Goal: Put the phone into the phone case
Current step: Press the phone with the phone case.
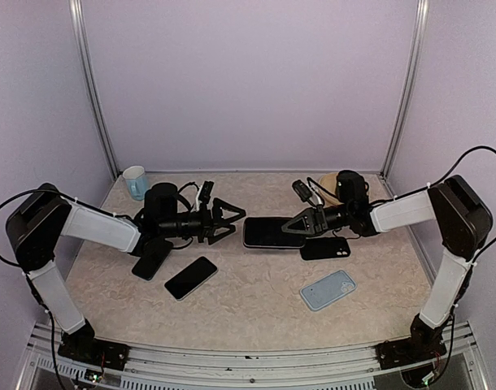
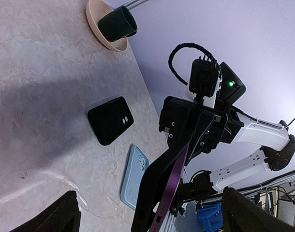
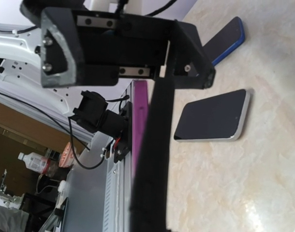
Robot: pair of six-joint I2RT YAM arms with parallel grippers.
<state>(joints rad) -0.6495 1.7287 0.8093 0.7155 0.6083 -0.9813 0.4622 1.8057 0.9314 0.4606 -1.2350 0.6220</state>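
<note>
table (image 1: 256,321) (marbled beige) | mug (image 1: 135,182) | black phone (image 1: 190,278) | blue case (image 1: 328,290) | black case (image 1: 325,248)

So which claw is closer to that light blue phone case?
Right. The right gripper, clamped on the phone, is just beyond the light blue case; the open left gripper is farther off to the left.

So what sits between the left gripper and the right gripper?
Top view: only the dark phone, held by the right gripper, its free end near the open left gripper.

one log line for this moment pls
left gripper: open, facing phone | right gripper: shut on phone | blue case: untouched
</note>
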